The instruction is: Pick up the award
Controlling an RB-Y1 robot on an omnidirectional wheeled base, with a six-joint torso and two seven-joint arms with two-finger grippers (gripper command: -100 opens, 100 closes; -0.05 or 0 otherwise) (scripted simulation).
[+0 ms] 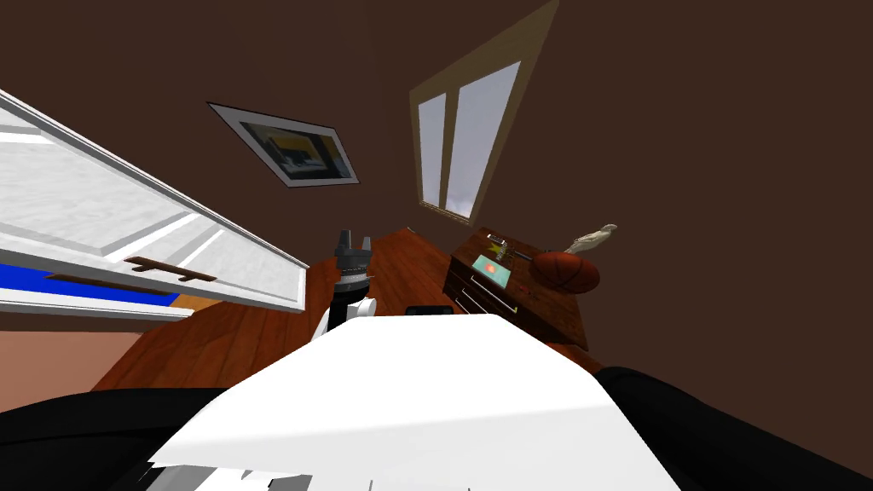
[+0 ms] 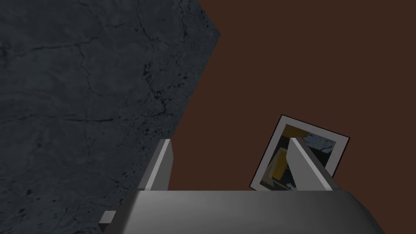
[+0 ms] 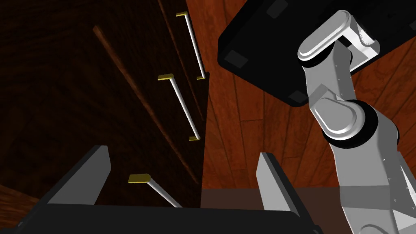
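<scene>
The award (image 1: 497, 248) sits right of centre in the head view. It is a small gold and silver piece on the top of a dark wooden dresser (image 1: 558, 311), near the dresser's far end. Just beside it, on the nearer side, lies a flat teal card (image 1: 493, 268). Further right on the same top rests a basketball (image 1: 566, 271), and a pale bird-like figurine (image 1: 594, 239) stands behind the ball. From here I cannot tell whether the award touches the card.

My right jaws stand wide apart with nothing between them, the two grey fingers (image 3: 268, 183) well clear of each other. They point at the dresser's front (image 3: 61, 81), where pale bar handles with brass ends (image 3: 185, 107) run across the drawers. One handle lies close to the jaws, between the fingers. The reddish wooden floor (image 3: 243, 134) shows beside the dresser's edge.

My left arm (image 1: 349, 285) is raised in the middle of the head view, above the floor and well apart from the dresser. The left jaws are also spread wide and hold nothing, their fingers (image 2: 159, 168) about a third of the frame apart.

A large white panelled door (image 1: 128, 213) slants across the left of the head view.
</scene>
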